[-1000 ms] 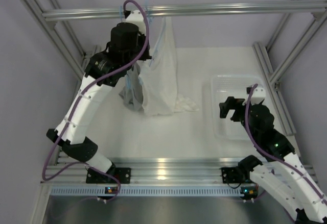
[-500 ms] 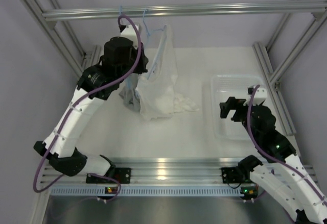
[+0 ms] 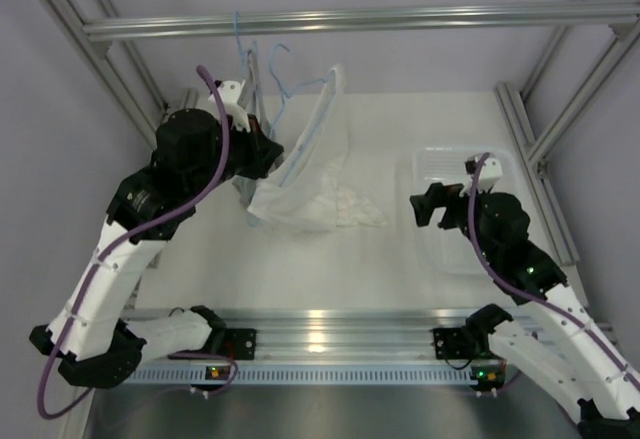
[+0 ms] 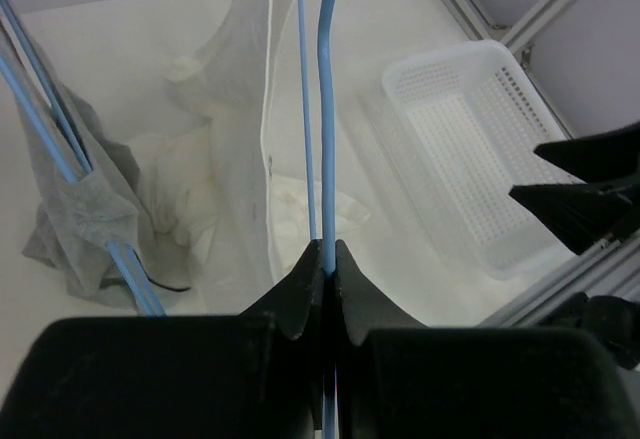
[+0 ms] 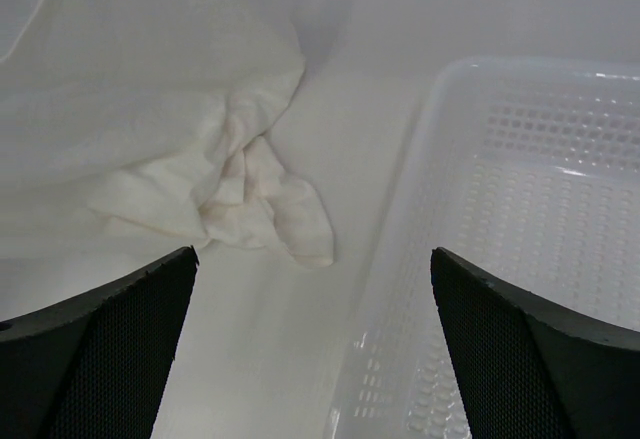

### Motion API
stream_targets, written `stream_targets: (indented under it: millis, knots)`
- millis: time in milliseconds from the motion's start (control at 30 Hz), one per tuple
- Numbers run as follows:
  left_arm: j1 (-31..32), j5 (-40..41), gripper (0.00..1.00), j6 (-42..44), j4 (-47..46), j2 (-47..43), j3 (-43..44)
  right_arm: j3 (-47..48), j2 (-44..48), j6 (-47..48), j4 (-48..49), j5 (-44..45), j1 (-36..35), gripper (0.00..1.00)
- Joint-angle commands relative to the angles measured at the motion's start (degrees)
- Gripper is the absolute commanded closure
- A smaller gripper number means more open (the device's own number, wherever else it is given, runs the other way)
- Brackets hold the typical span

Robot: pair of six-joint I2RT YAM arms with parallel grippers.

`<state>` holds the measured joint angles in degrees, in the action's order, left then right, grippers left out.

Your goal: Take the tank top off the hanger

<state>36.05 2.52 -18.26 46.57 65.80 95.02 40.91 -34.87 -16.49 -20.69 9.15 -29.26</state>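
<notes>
My left gripper (image 3: 270, 149) is shut on the light-blue hanger (image 3: 296, 85) and holds it tilted below the top rail. In the left wrist view the jaws (image 4: 327, 259) pinch the hanger's thin bar (image 4: 326, 109). The white tank top (image 3: 315, 174) hangs from this hanger, and its lower part lies crumpled on the table. It shows too in the left wrist view (image 4: 245, 119) and the right wrist view (image 5: 150, 109). My right gripper (image 3: 430, 207) is open and empty, well above the table right of the top's crumpled hem (image 5: 260, 214).
A second blue hanger (image 3: 240, 34) hangs on the rail (image 3: 400, 19) with a grey tank top (image 4: 70, 209) on it, just left of my left gripper. A white perforated basket (image 3: 470, 174) stands at the right, under my right arm, and it shows in the right wrist view (image 5: 530, 189).
My left arm has pulled back, taking the hanger away from the rail, and the white top has followed and slumped onto the table. My right gripper has moved left.
</notes>
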Motion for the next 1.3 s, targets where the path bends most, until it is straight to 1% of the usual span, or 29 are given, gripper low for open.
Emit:
stream_targets:
  millis: [0, 67, 133, 267, 367, 433, 467, 567, 667, 733, 867, 967, 1000, 1067, 1100, 1167, 1200, 1233, 1267]
  knots:
    - [0.2, -6.5, 1.0, -1.3, -3.4, -3.6, -1.6, 5.1, -4.0, 2.9, 9.3, -6.5, -0.9, 0.01]
    - [0.2, -7.4, 1.0, -1.0, -2.7, -5.6, -3.2, 8.2, -6.5, 3.5, 9.5, -8.7, -0.9, 0.01]
    - [0.2, -7.9, 1.0, -0.9, -1.9, -7.6, -4.2, 9.2, -9.8, 3.5, 12.1, -12.2, -0.9, 0.01]
    - [0.2, -12.5, 1.0, 0.0, 0.0, -11.3, -6.6, 11.5, -13.6, 4.9, 17.7, -21.9, -0.9, 0.02]
    - [0.2, -15.1, 1.0, 0.3, 1.1, -13.2, -7.0, 13.8, -16.9, 4.7, 19.3, -24.3, -1.0, 0.03]
    - [0.2, -18.3, 1.0, 0.2, 1.1, -13.9, -7.0, 14.3, -19.2, 3.9, 20.7, -25.3, -0.9, 0.04]
    - [0.2, -19.1, 1.0, -0.3, 1.1, -13.9, -6.9, 14.3, -19.8, 2.4, 24.2, -26.3, -1.0, 0.04]
    - [0.2, -20.8, 1.0, -1.2, 0.9, -14.6, -7.1, 14.4, -22.3, -0.4, 29.7, -26.5, -1.0, 0.07]
    - [0.2, -22.6, 1.0, -2.1, -0.2, -14.8, -7.4, 16.1, -26.4, -0.6, 32.6, -26.5, -2.3, 0.08]
    - [0.2, -23.4, 1.0, -2.6, -0.7, -14.7, -7.5, 16.9, -27.8, 0.0, 33.9, -25.9, -3.3, 0.08]
    - [0.2, -23.5, 1.0, -2.7, -1.3, -14.6, -7.4, 19.4, -30.6, 1.1, 33.9, -20.9, -6.2, 0.1]
    - [0.2, -24.1, 1.0, -3.1, -1.7, -14.6, -7.2, 19.8, -31.8, 2.2, 34.1, -17.8, -7.0, 0.21]
    - [0.2, -24.1, 1.0, -3.2, -1.7, -14.6, -7.0, 19.8, -32.0, 2.4, 34.0, -17.1, -7.6, 0.35]
    - [0.2, -24.1, 1.0, -3.0, -1.7, -14.7, -6.9, 19.5, -32.3, 3.5, 34.0, -14.3, -7.9, 0.51]
    - [0.2, -24.2, 1.0, -2.9, -1.7, -14.8, -6.7, 19.3, -32.2, 3.8, 34.0, -13.2, -8.1, 0.65]
    - [0.2, -24.6, 1.0, -2.9, -1.7, -14.9, -6.6, 18.7, -32.0, 4.0, 34.4, -10.7, -8.1, 0.83]
    - [0.2, -24.8, 1.0, -2.9, -1.7, -15.1, -6.5, 18.6, -31.8, 4.1, 34.7, -9.9, -8.1, 1.0]
    - [0.2, -24.8, 1.0, -2.8, -1.7, -15.2, -6.6, 18.2, -31.8, 3.9, 35.2, -9.4, -8.1, 1.0]
    - [0.2, -24.8, 1.0, -2.8, -1.7, -15.2, -6.7, 18.2, -31.5, 3.7, 35.5, -6.5, -8.1, 1.0]
